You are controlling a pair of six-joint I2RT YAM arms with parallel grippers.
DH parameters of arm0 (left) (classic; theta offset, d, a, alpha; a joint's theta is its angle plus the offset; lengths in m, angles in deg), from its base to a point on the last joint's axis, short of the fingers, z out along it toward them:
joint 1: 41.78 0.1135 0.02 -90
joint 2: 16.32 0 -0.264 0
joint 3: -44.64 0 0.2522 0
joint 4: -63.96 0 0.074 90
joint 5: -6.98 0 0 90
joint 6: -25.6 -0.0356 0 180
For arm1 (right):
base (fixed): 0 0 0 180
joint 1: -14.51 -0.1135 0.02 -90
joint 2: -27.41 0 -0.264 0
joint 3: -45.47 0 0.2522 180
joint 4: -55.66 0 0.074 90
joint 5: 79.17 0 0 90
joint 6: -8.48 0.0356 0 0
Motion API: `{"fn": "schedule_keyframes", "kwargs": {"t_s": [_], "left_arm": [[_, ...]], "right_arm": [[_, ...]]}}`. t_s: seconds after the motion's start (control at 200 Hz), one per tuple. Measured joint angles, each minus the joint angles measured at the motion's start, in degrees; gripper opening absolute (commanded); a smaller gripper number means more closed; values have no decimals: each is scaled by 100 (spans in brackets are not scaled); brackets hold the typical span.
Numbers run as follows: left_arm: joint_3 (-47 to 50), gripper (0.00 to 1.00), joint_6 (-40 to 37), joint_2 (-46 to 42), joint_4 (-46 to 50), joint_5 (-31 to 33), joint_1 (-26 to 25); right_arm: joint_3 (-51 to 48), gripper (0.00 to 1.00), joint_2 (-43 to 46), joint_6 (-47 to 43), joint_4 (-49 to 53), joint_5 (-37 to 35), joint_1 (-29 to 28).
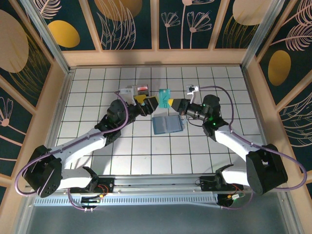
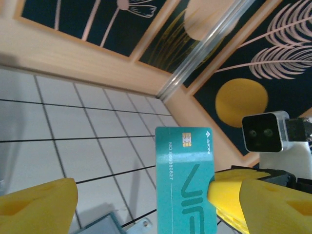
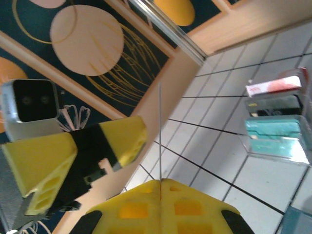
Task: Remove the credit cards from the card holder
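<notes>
Overhead, two robot arms reach inward over a white tiled table (image 1: 97,146), their grippers meeting almost tip to tip. The right gripper (image 1: 174,104) is pinched closed on a teal credit card (image 1: 165,99). The card stands upright on its edge, lifted off the table, and sticks out past the fingertips toward the left gripper (image 1: 147,103).

From the right wrist camera the card appears edge-on. It is a thin line rising out of the seam between the two closed yellow fingers (image 3: 175,190).

The left gripper's jaws are spread wide and grip nothing. From its wrist camera the card, printed with a gold chip and a number, stands in the gap between its own yellow fingers (image 2: 39,204). It is much nearer the right-hand side of that gap than the left. Whether a left finger touches the card cannot be told.

The card holder (image 1: 166,124), a flat slate-blue wallet lying open, rests on the tiles below the two sets of fingertips, a little nearer the arm bases, and apart from the card. A small clear plastic box (image 1: 138,89) with red and teal contents sits just beyond the left gripper, on its far side.
</notes>
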Motion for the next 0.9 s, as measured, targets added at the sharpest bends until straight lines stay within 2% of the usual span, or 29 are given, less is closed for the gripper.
{"fn": "schedule_keyframes", "kwargs": {"t_s": [0.2, 0.325, 0.546, 0.871, 0.901], "left_arm": [[-7, 85, 17, 195, -323, -444, 0], [-46, 74, 11, 293, -457, -702, 0], [-94, 49, 17, 415, -772, -1154, 0], [-330, 0, -118, 463, -850, -1534, 42], [-356, 0, -155, 461, -837, -1547, 42]], "right_arm": [[0, 0, -39, 415, -573, 214, 2], [0, 0, -39, 562, -695, 293, 4], [0, 0, -42, 778, -929, 382, 4], [0, 0, -111, 1054, -1279, 507, 48], [0, 0, -122, 1058, -1281, 511, 72]]}}
